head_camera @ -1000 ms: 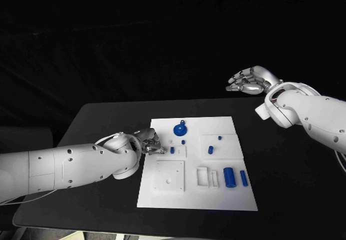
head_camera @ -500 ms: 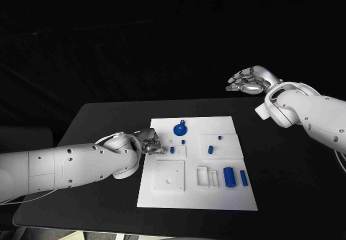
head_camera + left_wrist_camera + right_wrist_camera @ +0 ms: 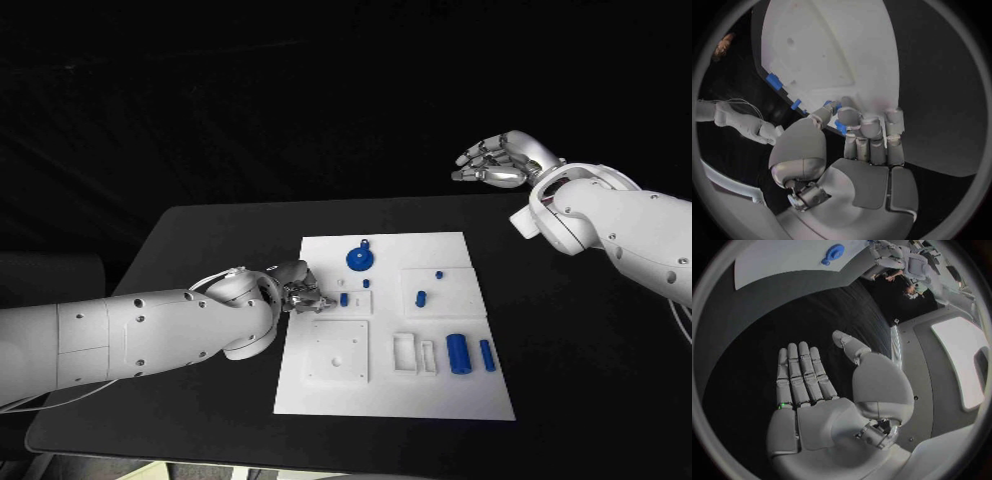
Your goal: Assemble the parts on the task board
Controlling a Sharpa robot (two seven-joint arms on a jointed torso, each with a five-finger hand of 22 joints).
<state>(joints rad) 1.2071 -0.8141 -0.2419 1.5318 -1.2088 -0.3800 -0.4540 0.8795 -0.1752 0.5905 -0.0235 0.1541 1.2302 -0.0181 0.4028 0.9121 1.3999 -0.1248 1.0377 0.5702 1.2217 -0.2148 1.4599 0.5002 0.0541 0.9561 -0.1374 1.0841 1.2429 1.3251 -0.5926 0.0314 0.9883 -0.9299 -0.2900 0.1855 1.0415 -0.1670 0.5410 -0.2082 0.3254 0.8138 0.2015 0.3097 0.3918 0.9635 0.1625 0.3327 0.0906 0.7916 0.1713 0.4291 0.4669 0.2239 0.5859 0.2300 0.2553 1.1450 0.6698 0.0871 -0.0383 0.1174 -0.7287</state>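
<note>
We begin with the left hand [image 3: 294, 290], which sits at the left edge of the task board [image 3: 325, 400], fingers curled together; in the left wrist view a small blue part [image 3: 840, 127] lies at the fingertips [image 3: 849, 116], but we cannot tell whether it is pinched or only touched. Just beyond those fingertips, further onto the board, stands a short blue peg [image 3: 345, 299], long axis running away from the robot; we judge that the coming move turns on this close pairing, the left hand being far nearer than the other. Ahead and to the right lie the round blue disc [image 3: 359, 262], a small blue pin [image 3: 421, 298] and, nearer the robot, two blue cylinders [image 3: 459, 354] side by side. Nothing stands between the left hand and the peg. The right hand [image 3: 498, 160] hangs well apart beyond the table's far right corner, fingers spread, holding nothing.
</note>
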